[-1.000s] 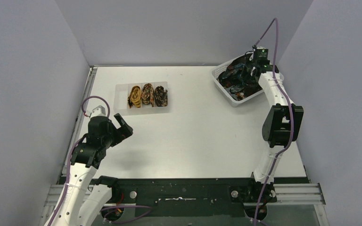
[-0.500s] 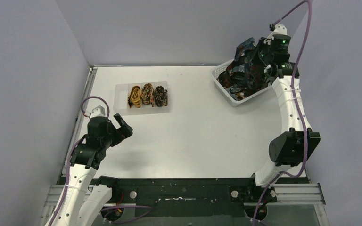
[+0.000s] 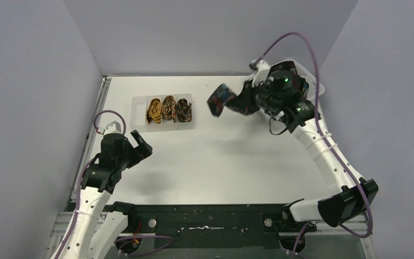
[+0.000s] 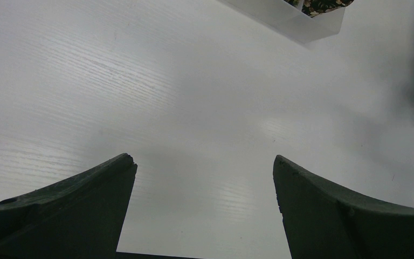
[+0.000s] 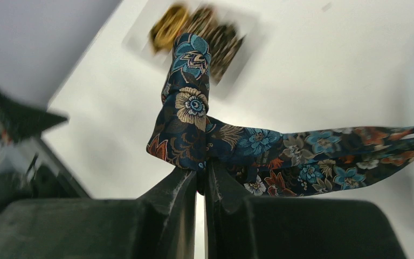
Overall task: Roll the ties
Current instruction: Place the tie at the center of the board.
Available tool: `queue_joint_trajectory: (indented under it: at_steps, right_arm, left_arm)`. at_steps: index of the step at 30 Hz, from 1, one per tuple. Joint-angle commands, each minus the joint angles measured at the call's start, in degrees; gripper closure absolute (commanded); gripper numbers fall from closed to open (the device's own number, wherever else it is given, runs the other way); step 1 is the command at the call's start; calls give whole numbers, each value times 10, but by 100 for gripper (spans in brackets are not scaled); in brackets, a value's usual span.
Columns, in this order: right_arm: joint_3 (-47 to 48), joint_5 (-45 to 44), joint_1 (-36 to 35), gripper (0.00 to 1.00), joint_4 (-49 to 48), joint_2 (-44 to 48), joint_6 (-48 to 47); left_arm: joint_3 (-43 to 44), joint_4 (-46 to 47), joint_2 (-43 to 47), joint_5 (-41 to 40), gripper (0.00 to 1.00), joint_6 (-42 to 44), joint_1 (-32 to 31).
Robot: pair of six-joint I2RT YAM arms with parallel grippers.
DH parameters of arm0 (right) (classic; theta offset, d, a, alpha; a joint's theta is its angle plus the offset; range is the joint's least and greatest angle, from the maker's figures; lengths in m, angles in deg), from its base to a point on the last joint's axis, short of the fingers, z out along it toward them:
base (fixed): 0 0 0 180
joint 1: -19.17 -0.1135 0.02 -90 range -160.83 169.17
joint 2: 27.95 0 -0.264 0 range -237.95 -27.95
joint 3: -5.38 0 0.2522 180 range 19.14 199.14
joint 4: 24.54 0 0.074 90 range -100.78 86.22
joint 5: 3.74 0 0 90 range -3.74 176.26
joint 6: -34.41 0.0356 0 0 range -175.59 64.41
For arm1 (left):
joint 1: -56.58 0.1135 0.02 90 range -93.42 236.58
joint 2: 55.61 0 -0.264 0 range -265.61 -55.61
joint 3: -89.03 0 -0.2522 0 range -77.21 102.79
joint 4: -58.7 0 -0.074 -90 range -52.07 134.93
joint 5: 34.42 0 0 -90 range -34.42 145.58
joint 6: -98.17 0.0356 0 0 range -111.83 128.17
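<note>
L gripper spread wide over table, tray corner at top

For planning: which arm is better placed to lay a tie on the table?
Right. The right tool is shut on the dark navy floral fabric tie, held above the white table; the left tool is open and empty.

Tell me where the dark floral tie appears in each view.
Top external: dark floral tie upper centre, off the table.
Left wrist: not in it.
Right wrist: centre, pinched in the right gripper.
Shared landmark: clear tray of rolled ties, in all three views.
</note>
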Motion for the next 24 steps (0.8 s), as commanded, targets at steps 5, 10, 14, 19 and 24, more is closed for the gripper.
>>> queue_joint_trajectory:
  at_steps: [5, 10, 14, 19, 24]
  right_arm:
    - [-231, -8, -237, 100, -56, 52, 31]
    - [-261, -65, -300, 100, -112, -13, 75]
    - [-232, -101, -334, 95, -129, -93, 85]
    - [-207, -123, -351, 41, -108, -123, 86]
    - [-242, -219, -339, 22, -80, -40, 113]
  left_arm:
    - [-5, 25, 15, 3, 3, -25, -2]
    - [-9, 25, 12, 11, 3, -35, -2]
    - [-21, 34, 12, 38, 3, -43, -2]
    - [-47, 62, 8, 110, 3, -47, -2]
    - [-94, 129, -22, 208, 3, -47, -2]
